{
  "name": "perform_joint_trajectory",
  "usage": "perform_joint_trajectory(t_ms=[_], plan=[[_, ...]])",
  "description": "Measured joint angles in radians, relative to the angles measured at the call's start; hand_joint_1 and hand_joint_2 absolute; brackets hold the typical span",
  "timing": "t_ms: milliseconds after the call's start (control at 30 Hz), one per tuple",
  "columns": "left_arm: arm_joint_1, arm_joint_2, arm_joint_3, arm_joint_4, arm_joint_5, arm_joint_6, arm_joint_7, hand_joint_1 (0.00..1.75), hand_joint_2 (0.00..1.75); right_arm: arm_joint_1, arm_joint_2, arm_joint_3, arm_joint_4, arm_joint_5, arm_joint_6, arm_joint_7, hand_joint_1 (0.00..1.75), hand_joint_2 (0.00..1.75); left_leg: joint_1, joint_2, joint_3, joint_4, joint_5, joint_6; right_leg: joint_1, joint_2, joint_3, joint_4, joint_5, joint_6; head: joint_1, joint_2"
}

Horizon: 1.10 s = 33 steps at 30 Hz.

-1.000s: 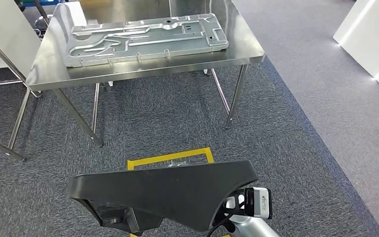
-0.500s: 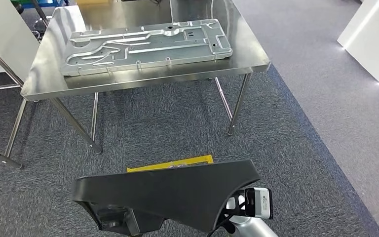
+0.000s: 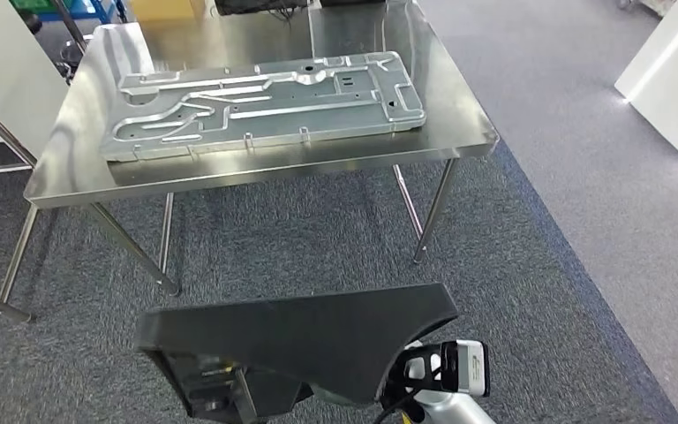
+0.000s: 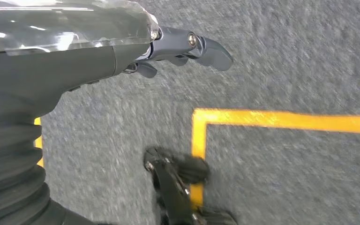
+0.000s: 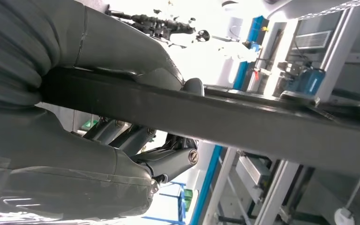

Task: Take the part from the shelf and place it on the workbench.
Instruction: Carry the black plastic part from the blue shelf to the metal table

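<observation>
Straight ahead, a metal table [image 3: 79, 181] stands on the grey carpet [image 3: 318, 230]. It is shiny and has thin legs. A big flat metal plate [image 3: 265, 104] with ridges and small holes lies on top of it, covering most of the table from left to right.

Near the robot, low in the head view, is the black part [image 3: 309, 340]. It is a wide, flat piece of dark plastic with a pointed right end. It is up in the air, above the carpet, well apart from the table and not on it.

The left hand [image 4: 168, 47] hangs over the carpet. Its dark fingers [image 4: 206, 47] are spread apart and hold nothing. Under it, a yellow tape line [image 4: 281, 119] makes a corner on the floor.

The right hand [image 5: 136, 140] is at the right end of the black part. In the right wrist view the part [image 5: 243, 122] runs like a dark bar across the picture. The thumb [image 5: 192, 86] sits on one side of it and the fingers [image 5: 168, 161] press on the other side, so the hand grips the part. The silver right arm [image 3: 446, 408] shows just below the part in the head view.

On the far right a white block [image 3: 671, 79] stands on the carpet.
</observation>
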Motion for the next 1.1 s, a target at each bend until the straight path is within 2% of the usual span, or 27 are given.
perform_joint_trajectory(t_ms=[33,100,133,167,200,233,267,300,333,367,400,433,467,500,567,633,700,733,767,800,833,867,900,933,967,1033,1100], plan=[[-0.003,-0.001,0.000,0.000,0.000,0.000,-0.001,0.00,1.75,-0.002,0.001,0.000,-0.002,0.000,0.003,0.000,1.75,1.75,0.001,0.001,-0.006,0.026,0.012,-0.006,-0.002,0.001,0.014,-0.005,-0.006,-0.007,0.000,0.000],[-0.008,-0.002,0.000,0.000,0.000,0.000,-0.001,0.00,1.75,-0.005,0.003,-0.001,-0.004,-0.001,0.008,0.000,1.75,1.75,0.003,0.003,-0.066,0.134,0.036,-0.018,-0.006,0.000,0.049,-0.015,-0.025,-0.018,0.000,0.000],[-0.008,-0.003,0.000,0.000,0.000,0.001,-0.001,0.00,1.75,-0.006,0.004,-0.001,-0.005,-0.002,0.009,0.000,1.75,1.75,0.005,0.005,-0.111,0.197,0.029,-0.022,-0.007,-0.002,0.065,-0.018,-0.038,-0.022,0.000,0.000],[-0.007,-0.003,0.000,0.000,0.000,0.001,-0.001,0.00,1.75,-0.005,0.004,-0.001,-0.004,-0.002,0.009,0.000,1.75,1.75,0.006,0.006,-0.156,0.249,0.004,-0.027,-0.008,-0.001,0.080,-0.019,-0.050,-0.024,0.000,0.000],[-0.005,-0.003,0.000,0.000,0.000,0.002,-0.001,0.00,1.75,-0.005,0.004,-0.001,-0.004,-0.002,0.010,0.000,1.75,1.75,0.007,0.007,-0.197,0.281,-0.037,-0.028,-0.008,0.000,0.095,-0.020,-0.063,-0.024,0.000,0.000],[-0.002,-0.003,0.000,0.000,0.000,0.002,-0.001,0.00,1.75,-0.004,0.004,-0.001,-0.004,-0.002,0.010,0.000,1.75,1.75,0.007,0.008,-0.226,0.288,-0.076,-0.028,-0.008,0.002,0.112,-0.020,-0.077,-0.024,0.000,0.000],[-0.001,-0.003,0.000,0.000,0.000,0.002,-0.001,0.00,1.75,-0.003,0.004,-0.001,-0.004,-0.002,0.010,0.000,1.75,1.75,0.007,0.008,-0.244,0.270,-0.096,-0.026,-0.008,0.003,0.130,-0.020,-0.091,-0.023,0.000,0.000],[0.000,-0.003,0.000,0.000,0.000,0.002,-0.001,0.00,1.75,-0.003,0.004,-0.001,-0.004,-0.002,0.010,0.000,1.75,1.75,0.007,0.009,-0.251,0.230,-0.085,-0.024,-0.008,0.003,0.149,-0.020,-0.107,-0.021,0.000,0.000],[0.001,-0.003,0.000,0.000,0.000,0.003,-0.001,0.00,1.75,-0.003,0.004,-0.001,-0.004,-0.002,0.011,0.000,1.75,1.75,0.007,0.009,-0.250,0.173,-0.036,-0.021,-0.007,0.003,0.167,-0.020,-0.122,-0.019,0.000,0.000],[0.003,-0.003,0.000,0.000,0.000,0.003,-0.001,0.00,1.75,-0.003,0.004,-0.001,-0.004,-0.002,0.011,0.000,1.75,1.75,0.005,0.011,-0.248,0.113,0.039,-0.018,-0.006,0.003,0.183,-0.019,-0.137,-0.017,0.000,0.000],[0.005,-0.003,0.000,0.000,0.000,0.003,0.000,0.00,1.75,-0.003,0.004,-0.001,-0.003,-0.002,0.011,0.000,1.75,1.75,0.002,0.012,-0.244,0.068,0.105,-0.014,-0.005,0.004,0.195,-0.018,-0.151,-0.012,0.000,0.000],[0.007,-0.003,0.000,0.000,0.000,0.003,0.000,0.00,1.75,-0.003,0.004,-0.001,-0.003,-0.001,0.011,0.000,1.75,1.75,0.000,0.012,-0.241,0.042,0.155,-0.009,-0.004,0.005,0.204,-0.020,-0.162,-0.006,0.000,0.000],[0.007,-0.003,0.000,0.000,0.000,0.003,0.000,0.00,1.75,-0.003,0.004,-0.001,-0.003,-0.001,0.011,0.000,1.75,1.75,-0.002,0.012,-0.237,0.031,0.176,-0.004,-0.002,0.007,0.212,-0.018,-0.167,0.000,0.000,0.000],[0.005,-0.003,0.000,0.000,0.000,0.003,0.000,0.00,1.75,-0.004,0.004,-0.001,-0.003,-0.001,0.011,0.000,1.75,1.75,-0.002,0.011,-0.228,0.029,0.173,0.003,-0.001,0.008,0.215,-0.013,-0.166,0.008,0.000,0.000],[0.003,-0.004,0.000,0.000,0.000,0.003,-0.002,0.00,1.75,-0.006,0.004,-0.001,-0.003,-0.002,0.011,0.000,1.75,1.75,0.001,0.009,-0.203,0.016,0.165,0.016,-0.003,0.006,0.200,0.039,-0.150,0.020,0.000,0.000],[0.001,-0.004,0.000,0.000,0.000,0.003,-0.003,0.00,1.75,-0.008,0.003,-0.002,-0.003,-0.003,0.011,0.000,1.75,1.75,0.003,0.008,-0.179,0.007,0.152,0.025,-0.006,0.005,0.137,0.141,-0.159,0.028,0.000,0.000],[0.001,-0.004,0.000,0.000,0.000,0.003,-0.004,0.00,1.75,-0.007,0.002,-0.004,-0.003,-0.004,0.010,0.000,1.75,1.75,0.003,0.007,-0.159,0.004,0.133,0.028,-0.009,0.004,0.054,0.233,-0.216,0.034,0.000,0.000],[0.001,-0.004,0.000,0.000,0.000,0.003,-0.004,0.00,1.75,-0.005,0.001,-0.004,-0.003,-0.004,0.010,0.000,1.75,1.75,0.003,0.007,-0.148,0.005,0.122,0.028,-0.010,0.003,0.023,0.251,-0.245,0.034,0.000,0.000],[0.002,-0.004,0.000,0.000,0.000,0.003,-0.004,0.00,1.75,-0.003,0.001,-0.004,-0.003,-0.004,0.009,0.000,1.75,1.75,0.003,0.006,-0.135,0.005,0.111,0.028,-0.010,0.003,0.003,0.245,-0.259,0.034,0.000,0.000],[0.002,-0.004,0.000,0.000,0.000,0.003,-0.005,0.00,1.75,-0.001,0.001,-0.005,-0.003,-0.004,0.009,0.000,1.75,1.75,0.003,0.005,-0.119,0.005,0.099,0.027,-0.010,0.002,-0.003,0.213,-0.244,0.033,0.000,0.000],[0.002,-0.004,0.000,0.000,0.000,0.003,-0.007,0.00,1.75,0.000,0.000,-0.005,-0.003,-0.004,0.008,0.000,1.75,1.75,0.003,0.004,-0.104,0.005,0.087,0.025,-0.010,0.002,0.001,0.160,-0.201,0.031,0.000,0.000],[0.003,-0.005,0.000,0.000,0.000,0.002,-0.008,0.00,1.75,0.001,0.000,-0.006,-0.003,-0.004,0.007,0.000,1.75,1.75,0.002,0.004,-0.090,0.005,0.075,0.022,-0.010,0.002,0.008,0.100,-0.133,0.028,0.000,0.000],[0.002,-0.005,0.000,0.000,0.000,0.002,-0.009,0.00,1.75,0.002,-0.001,-0.006,-0.003,-0.003,0.007,0.000,1.75,1.75,0.001,0.003,-0.079,0.005,0.063,0.018,-0.007,0.001,0.015,0.050,-0.078,0.022,0.000,0.000],[0.001,-0.005,0.000,0.000,0.000,0.002,-0.009,0.00,1.75,0.004,-0.002,-0.007,-0.003,-0.003,0.007,0.000,1.75,1.75,0.000,0.003,-0.071,0.005,0.053,0.012,-0.005,0.001,0.020,0.019,-0.038,0.016,0.001,0.000],[0.000,-0.005,0.000,0.000,0.000,0.002,-0.010,0.00,1.75,0.006,-0.003,-0.008,-0.004,-0.003,0.007,0.000,1.75,1.75,-0.001,0.002,-0.065,0.008,0.047,0.005,-0.003,0.002,0.024,0.005,-0.018,0.009,0.001,0.000],[-0.003,-0.004,0.000,0.000,0.000,0.002,-0.011,0.00,1.75,0.007,-0.004,-0.011,-0.006,-0.002,0.007,0.000,1.75,1.75,-0.001,0.003,-0.065,0.029,0.048,-0.006,-0.003,0.004,0.036,0.002,-0.026,-0.005,0.001,0.000],[-0.006,-0.005,0.000,0.000,0.000,0.001,-0.011,0.00,1.75,0.005,-0.004,-0.012,-0.011,-0.002,0.006,0.000,1.75,1.75,0.001,0.005,-0.092,0.093,0.053,-0.015,-0.006,0.003,0.055,-0.002,-0.037,-0.018,0.001,0.000]])
